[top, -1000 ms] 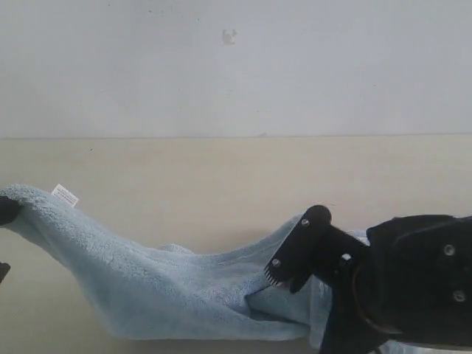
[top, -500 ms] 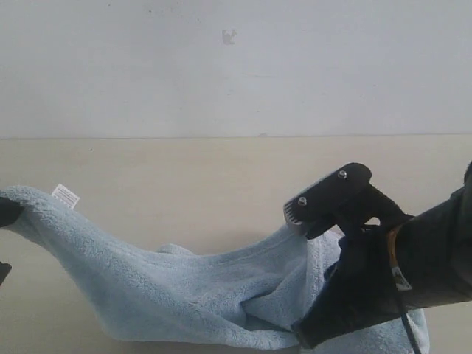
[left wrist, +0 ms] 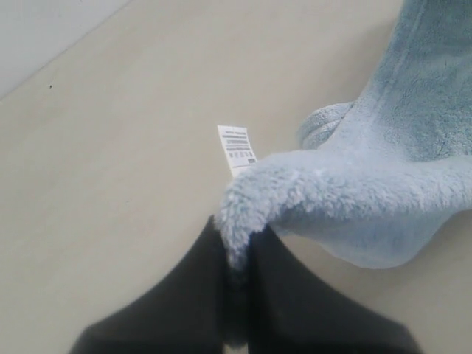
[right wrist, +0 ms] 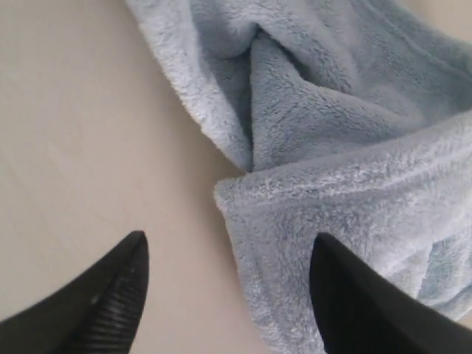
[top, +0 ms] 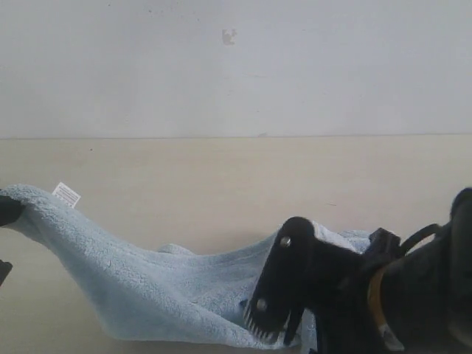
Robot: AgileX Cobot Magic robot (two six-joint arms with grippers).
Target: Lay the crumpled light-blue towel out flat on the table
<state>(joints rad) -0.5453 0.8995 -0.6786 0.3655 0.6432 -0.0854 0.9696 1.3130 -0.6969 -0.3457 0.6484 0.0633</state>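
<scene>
Pale-blue fluffy towel (top: 147, 280) lies rumpled, left pincer (left wrist: 237, 237) clamped on its corner, right pincer (right wrist: 230, 249) spread apart.

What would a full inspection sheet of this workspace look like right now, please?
Surface: wide plain beige matte table, bare parts look clean.
Job's things: pale light-blue fluffy terry towel, bunched and not flat; one corner is lifted off the table, with a white printed label beside it.
Clutter: nothing seen.
Grippers: left gripper shut on the lifted towel corner; right gripper open, jaws either side of a towel edge, holding nothing.
Cables: a thin dark cable appears to loop behind the right gripper.
Surroundings: white-grey wall with a small mark.
</scene>
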